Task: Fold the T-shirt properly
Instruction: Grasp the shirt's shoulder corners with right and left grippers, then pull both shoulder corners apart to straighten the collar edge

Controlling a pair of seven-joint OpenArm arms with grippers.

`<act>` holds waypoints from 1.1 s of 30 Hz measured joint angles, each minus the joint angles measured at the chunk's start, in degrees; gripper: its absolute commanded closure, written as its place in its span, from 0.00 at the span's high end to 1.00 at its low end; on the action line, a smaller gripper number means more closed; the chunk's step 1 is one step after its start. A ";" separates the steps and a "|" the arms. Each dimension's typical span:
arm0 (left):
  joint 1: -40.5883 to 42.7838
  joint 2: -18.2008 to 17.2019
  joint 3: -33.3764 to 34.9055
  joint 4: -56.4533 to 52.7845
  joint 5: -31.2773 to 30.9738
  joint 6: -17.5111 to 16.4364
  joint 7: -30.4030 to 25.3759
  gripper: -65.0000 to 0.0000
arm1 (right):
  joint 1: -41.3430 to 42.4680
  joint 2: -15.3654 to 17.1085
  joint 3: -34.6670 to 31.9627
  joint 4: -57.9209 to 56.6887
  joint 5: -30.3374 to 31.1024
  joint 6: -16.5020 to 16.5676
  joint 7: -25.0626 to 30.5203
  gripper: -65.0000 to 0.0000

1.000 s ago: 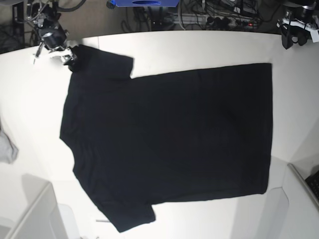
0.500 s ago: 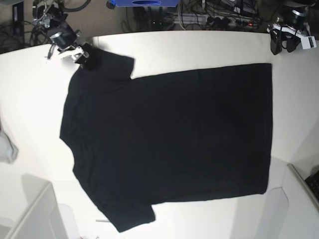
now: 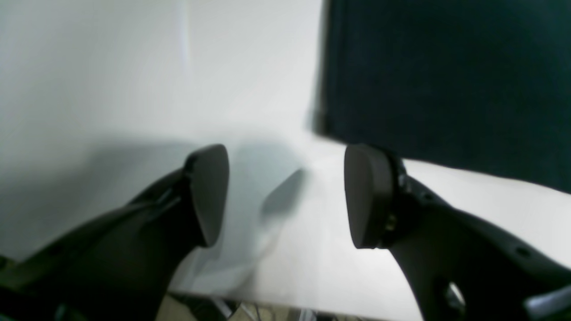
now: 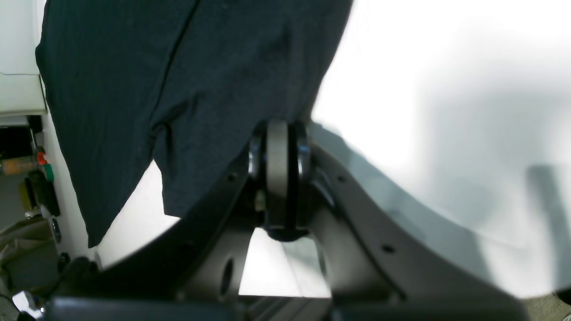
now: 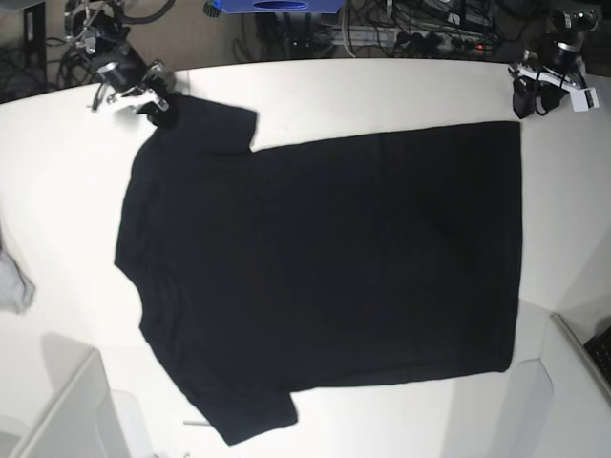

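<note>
Since a moment ago the right gripper (image 4: pixel 277 133) has clamped its jaws on what looks like a sleeve corner of the soft, limp black T-shirt (image 5: pixel 325 277) lying flat on the white desk (image 5: pixel 382 91), while the left gripper (image 3: pixel 285 191), jaws apart, hovers beside the hem corner, a sensible second hold.
</note>
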State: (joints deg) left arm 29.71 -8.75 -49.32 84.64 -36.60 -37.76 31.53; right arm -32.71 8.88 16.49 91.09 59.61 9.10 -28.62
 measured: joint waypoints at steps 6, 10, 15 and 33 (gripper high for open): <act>-4.00 1.11 -0.02 0.00 1.92 0.02 2.47 0.61 | 0.11 0.07 0.00 -0.09 0.02 0.00 -0.11 0.00; -6.16 1.29 -0.13 0.11 1.84 0.02 5.42 0.61 | 0.11 0.07 0.00 -0.09 0.02 -0.02 -0.11 0.00; -8.74 2.60 -0.11 0.15 1.36 0.02 7.63 0.61 | 0.13 0.11 0.00 -0.09 0.02 0.00 -0.11 0.00; -11.98 3.15 2.29 -4.04 -0.33 -0.22 9.22 0.00 | 0.26 -0.09 0.00 1.57 -7.06 0.81 -0.15 0.00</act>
State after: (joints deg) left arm 17.74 -5.61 -47.03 80.60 -36.93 -37.98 40.75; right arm -32.45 8.80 16.49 92.66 52.56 9.91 -28.77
